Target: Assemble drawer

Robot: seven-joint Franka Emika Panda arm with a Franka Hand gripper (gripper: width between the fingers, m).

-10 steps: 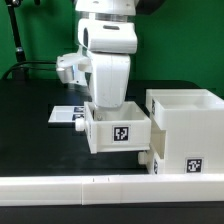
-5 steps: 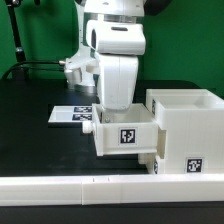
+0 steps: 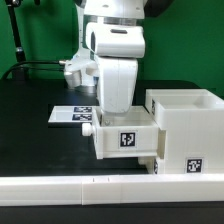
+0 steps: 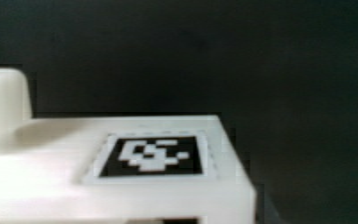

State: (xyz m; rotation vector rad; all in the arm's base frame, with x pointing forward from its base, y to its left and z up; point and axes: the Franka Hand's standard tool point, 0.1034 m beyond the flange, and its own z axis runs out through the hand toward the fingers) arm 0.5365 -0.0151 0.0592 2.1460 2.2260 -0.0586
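A small white tray (image 3: 125,139) with a black-and-white tag on its front and a knob (image 3: 88,127) on its left side sits right against the left face of the big white housing (image 3: 186,128). My gripper (image 3: 118,116) reaches down into the tray from above. Its fingertips are hidden by the tray wall, and it is shut on the tray. In the wrist view the tray's tagged face (image 4: 153,156) and its knob (image 4: 2,100) fill the lower part, blurred. Another small white part (image 3: 151,160) shows below the tray at the housing's lower left corner.
The long low white rail (image 3: 90,194) runs along the front edge. The marker board (image 3: 70,115) lies on the black table behind the tray at the left. A green wall and a cable stand at the back.
The arm and the tray moved together toward the exterior view's right, up to the housing. Over the last half second they have barely shifted.
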